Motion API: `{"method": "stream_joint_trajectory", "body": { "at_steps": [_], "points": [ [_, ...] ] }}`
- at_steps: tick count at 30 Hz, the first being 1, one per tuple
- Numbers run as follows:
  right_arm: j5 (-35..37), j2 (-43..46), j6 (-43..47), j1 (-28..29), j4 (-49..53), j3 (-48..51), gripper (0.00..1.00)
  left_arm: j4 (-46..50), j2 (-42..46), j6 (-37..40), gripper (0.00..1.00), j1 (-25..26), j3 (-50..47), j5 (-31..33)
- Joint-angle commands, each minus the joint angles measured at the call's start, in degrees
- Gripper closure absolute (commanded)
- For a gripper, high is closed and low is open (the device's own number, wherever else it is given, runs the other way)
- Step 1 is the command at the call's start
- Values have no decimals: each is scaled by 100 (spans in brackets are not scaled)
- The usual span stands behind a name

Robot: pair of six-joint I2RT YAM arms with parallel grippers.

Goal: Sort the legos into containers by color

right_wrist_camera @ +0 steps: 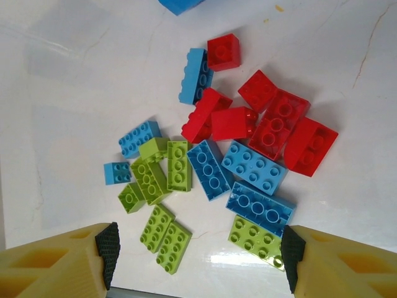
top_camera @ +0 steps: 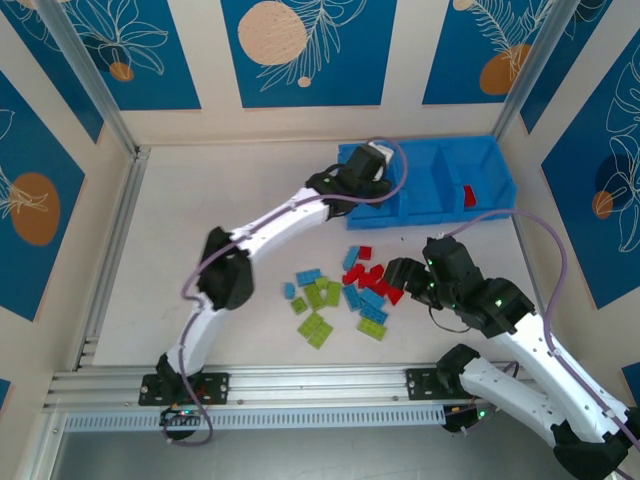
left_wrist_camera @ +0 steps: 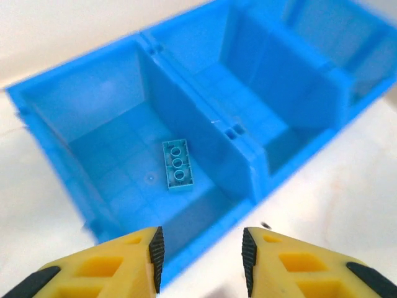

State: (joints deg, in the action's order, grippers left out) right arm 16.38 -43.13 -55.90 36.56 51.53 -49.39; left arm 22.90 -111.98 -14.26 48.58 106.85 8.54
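Note:
The containers are three compartments of one bright blue bin (top_camera: 497,160) at the back of the table. My left gripper (top_camera: 366,166) hovers over the bin's left compartment (left_wrist_camera: 118,105), open, with nothing between its jaws (left_wrist_camera: 201,257). One light blue lego (left_wrist_camera: 177,164) lies underside up on that compartment's floor. A red lego (top_camera: 469,196) rests in the right compartment. The other legos (top_camera: 345,295) lie in a loose pile on the table. My right gripper (top_camera: 398,276) hangs open above them (right_wrist_camera: 197,254), the red bricks (right_wrist_camera: 273,118), light blue bricks (right_wrist_camera: 257,167) and lime green bricks (right_wrist_camera: 158,177).
The middle compartment (left_wrist_camera: 260,93) holds nothing that I can see. The white table (top_camera: 200,220) spreads free to the left of the pile. A metal rail (top_camera: 300,382) runs along the near edge, and walls close in both sides.

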Motion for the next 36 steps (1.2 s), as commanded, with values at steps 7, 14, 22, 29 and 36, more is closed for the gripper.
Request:
{"method": "stream_joint_trajectory", "body": {
  "at_steps": [7,14,22,29,36],
  "points": [
    [35,-1957,276,886,-308,-617,28,99,4360,1442,57,163,-3321,-455],
    [-148,-3537,312,1520,-340,-1191,31,1098,6646,3830,21,161,-4991,-695],
    [-809,-4930,433,2234,-714,-1625,30,731,7650,4672,3,150,-5989,-373],
    [-770,-5704,741,2683,-873,-2155,22,928,6952,4655,2,109,-5909,-115],
    [-321,-6322,1271,2659,-736,-2948,37,706,7208,4608,1,12,-6038,-246]
  ]
}}
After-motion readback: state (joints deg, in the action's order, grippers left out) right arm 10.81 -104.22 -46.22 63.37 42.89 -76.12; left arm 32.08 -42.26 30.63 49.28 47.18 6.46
